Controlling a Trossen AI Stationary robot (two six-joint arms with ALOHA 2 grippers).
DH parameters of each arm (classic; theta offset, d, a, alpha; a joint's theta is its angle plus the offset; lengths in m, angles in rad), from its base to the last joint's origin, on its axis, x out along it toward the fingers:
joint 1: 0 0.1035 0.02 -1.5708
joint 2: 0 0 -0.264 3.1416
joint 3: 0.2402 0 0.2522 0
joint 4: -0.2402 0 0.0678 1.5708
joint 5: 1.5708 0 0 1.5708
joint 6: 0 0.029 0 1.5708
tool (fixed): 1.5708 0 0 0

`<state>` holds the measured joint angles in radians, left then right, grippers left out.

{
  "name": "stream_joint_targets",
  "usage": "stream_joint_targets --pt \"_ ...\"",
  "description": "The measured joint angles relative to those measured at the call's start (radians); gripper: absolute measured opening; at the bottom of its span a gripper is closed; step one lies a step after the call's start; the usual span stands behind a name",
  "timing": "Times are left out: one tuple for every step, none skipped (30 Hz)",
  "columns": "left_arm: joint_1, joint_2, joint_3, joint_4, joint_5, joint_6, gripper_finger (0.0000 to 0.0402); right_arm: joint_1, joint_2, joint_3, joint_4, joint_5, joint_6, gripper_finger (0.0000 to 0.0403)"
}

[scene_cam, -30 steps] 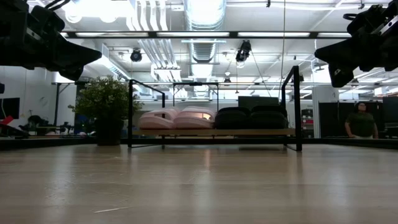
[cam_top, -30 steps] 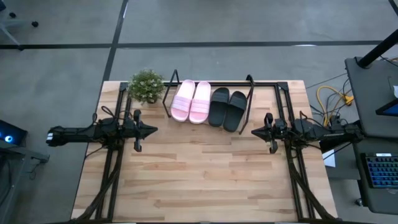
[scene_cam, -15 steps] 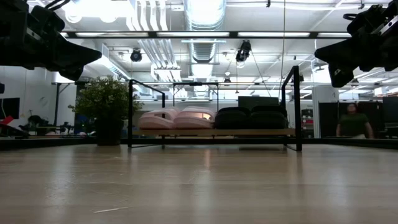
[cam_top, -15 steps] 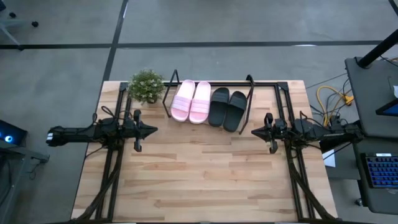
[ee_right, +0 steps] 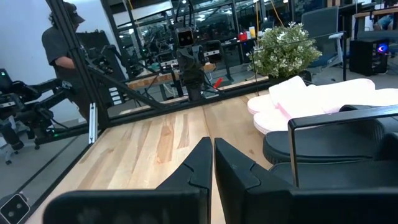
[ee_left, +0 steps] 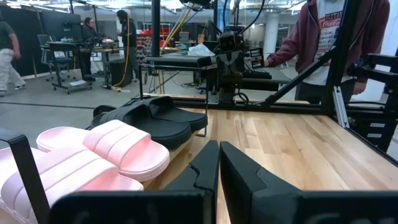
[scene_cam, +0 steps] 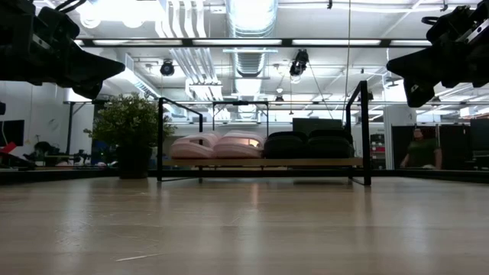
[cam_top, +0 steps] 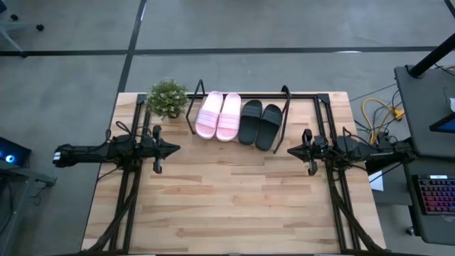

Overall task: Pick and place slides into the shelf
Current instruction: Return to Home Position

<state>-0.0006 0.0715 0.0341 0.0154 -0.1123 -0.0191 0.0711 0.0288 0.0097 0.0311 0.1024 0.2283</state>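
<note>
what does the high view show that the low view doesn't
Only the high view: the whole tabletop, yellow cables and a keyboard beside the table. Only the low view: ceiling ducts, the dark pot and a person in the room behind. Both: the shelf holding the pink slides beside the black slides, the potted plant, and the left claw and right claw, both empty, apart from the slides.

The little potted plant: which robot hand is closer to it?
The left. The left hand is close to the plant, on the same side of the table, a bit toward the middle. The right hand is beyond the shelf's other end, much farther off.
</note>
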Motion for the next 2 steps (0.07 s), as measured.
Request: stream_joint_targets --pt "0.0 0.0 0.0 0.0 0.0 0.0 0.0 0.0 0.0 0.0 0.0 0.0 0.0 0.0009" --pt "0.0 0.0 0.0 0.0 0.0 0.0 0.0 0.0 0.0 0.0 0.0 0.0 0.0 0.0009"
